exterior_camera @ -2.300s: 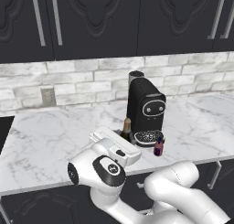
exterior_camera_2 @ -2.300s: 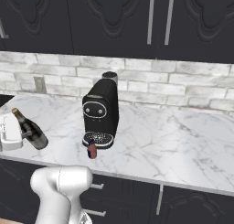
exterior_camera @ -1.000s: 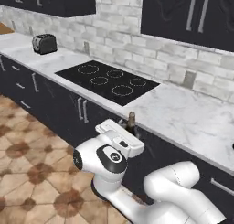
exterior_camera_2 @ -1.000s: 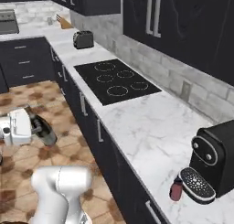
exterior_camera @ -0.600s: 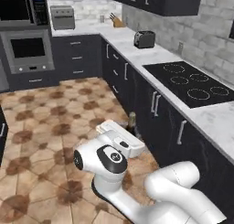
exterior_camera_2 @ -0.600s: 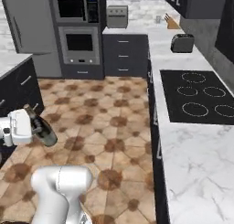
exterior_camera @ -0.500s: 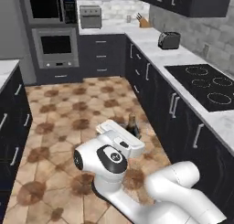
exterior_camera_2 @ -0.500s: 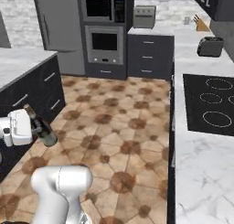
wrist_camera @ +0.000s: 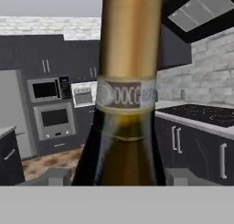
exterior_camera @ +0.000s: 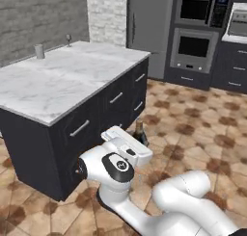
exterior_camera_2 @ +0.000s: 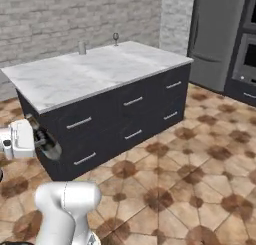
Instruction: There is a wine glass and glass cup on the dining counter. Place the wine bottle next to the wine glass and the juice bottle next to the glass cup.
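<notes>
My gripper (exterior_camera_2: 34,139) is shut on the wine bottle (exterior_camera_2: 46,140), a dark bottle held tilted at the left edge of the right base view. In the hand view its gold-topped neck (wrist_camera: 130,77) rises between my two fingertips (wrist_camera: 58,176). In the left base view only the bottle's top (exterior_camera: 139,130) pokes up behind my white hand. The dining counter (exterior_camera: 72,81) stands ahead, to the left. On its far end are the glass cup (exterior_camera: 38,51) and the wine glass (exterior_camera: 68,39), apart from each other and far from the bottle. The juice bottle is out of view.
The island's dark drawer fronts (exterior_camera_2: 130,119) face me across brown tiled floor (exterior_camera_2: 190,179). A grey fridge (exterior_camera: 147,28) and wall ovens (exterior_camera: 193,32) stand at the back right. A grey brick wall (exterior_camera_2: 75,14) runs behind the island.
The whole scene has swung: the base has turned from the wall counter and stove, past the ovens, to face the island. The bottle has stayed in my gripper throughout.
</notes>
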